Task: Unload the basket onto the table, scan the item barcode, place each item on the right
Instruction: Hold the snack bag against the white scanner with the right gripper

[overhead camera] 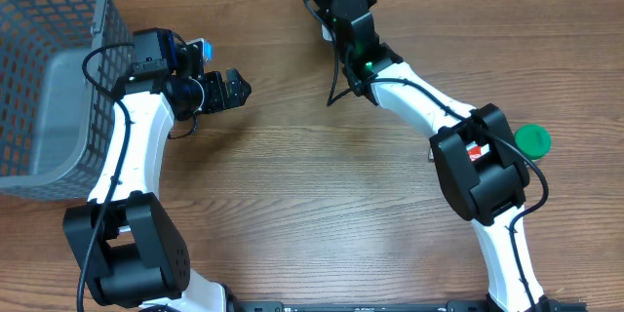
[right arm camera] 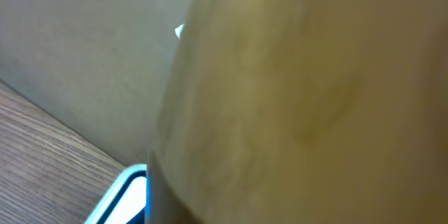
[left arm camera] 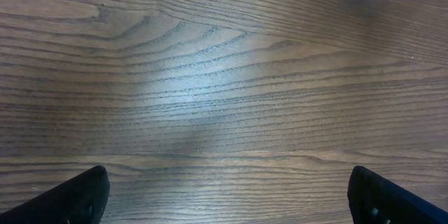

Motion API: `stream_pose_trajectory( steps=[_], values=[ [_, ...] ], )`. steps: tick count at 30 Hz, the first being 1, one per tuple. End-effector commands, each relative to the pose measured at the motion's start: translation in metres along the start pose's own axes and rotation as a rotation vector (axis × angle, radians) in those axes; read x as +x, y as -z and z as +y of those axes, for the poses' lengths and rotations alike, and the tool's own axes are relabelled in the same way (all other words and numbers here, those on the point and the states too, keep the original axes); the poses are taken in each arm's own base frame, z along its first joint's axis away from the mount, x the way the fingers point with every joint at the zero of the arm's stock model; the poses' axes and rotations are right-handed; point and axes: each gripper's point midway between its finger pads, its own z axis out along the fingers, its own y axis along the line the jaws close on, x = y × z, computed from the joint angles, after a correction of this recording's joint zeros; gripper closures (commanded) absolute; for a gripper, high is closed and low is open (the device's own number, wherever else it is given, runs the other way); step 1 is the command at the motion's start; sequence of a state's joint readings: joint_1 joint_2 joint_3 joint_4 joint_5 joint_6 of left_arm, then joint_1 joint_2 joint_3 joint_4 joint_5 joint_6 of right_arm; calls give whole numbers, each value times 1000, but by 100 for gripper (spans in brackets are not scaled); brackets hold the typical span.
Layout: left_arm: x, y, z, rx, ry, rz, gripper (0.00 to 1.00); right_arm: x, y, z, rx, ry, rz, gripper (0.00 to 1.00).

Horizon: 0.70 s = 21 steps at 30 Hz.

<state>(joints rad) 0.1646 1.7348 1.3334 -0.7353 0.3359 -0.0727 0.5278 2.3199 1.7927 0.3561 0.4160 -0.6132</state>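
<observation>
Wood-grain counter fills your left wrist view, and the left fingers stand spread wide at the two lower corners with nothing between them. From overhead, that arm sits just beside the grey mesh basket at the left of the counter. Your right arm reaches to the far edge, well apart from the left one. Its wrist camera is almost filled by a blurred tan item, pressed very close to the lens. You cannot see the right fingers there, but they are clenched on the item. A pale, blue-edged object lies on the counter below the item. A green round thing sits beside the right arm.
</observation>
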Motion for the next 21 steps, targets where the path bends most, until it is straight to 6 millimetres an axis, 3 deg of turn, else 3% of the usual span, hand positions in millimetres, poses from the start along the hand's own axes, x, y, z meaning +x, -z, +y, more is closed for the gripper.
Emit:
stream_pose_trajectory(
  steps=[1,8,13,21],
  values=[
    [-7,3,2,-4,5,-17,0,-3,-5,-16,22,-70,-15,96],
    [-7,3,1,-4,5,-17,0,-5,-5,-5,-42,-29,-34,96],
    [-7,3,2,-5,5,-17,0,5,-4,9,-101,85,0,96],
    [-7,2,0,-3,3,-16,0,8,-4,8,-87,195,5,96]
  ],
)
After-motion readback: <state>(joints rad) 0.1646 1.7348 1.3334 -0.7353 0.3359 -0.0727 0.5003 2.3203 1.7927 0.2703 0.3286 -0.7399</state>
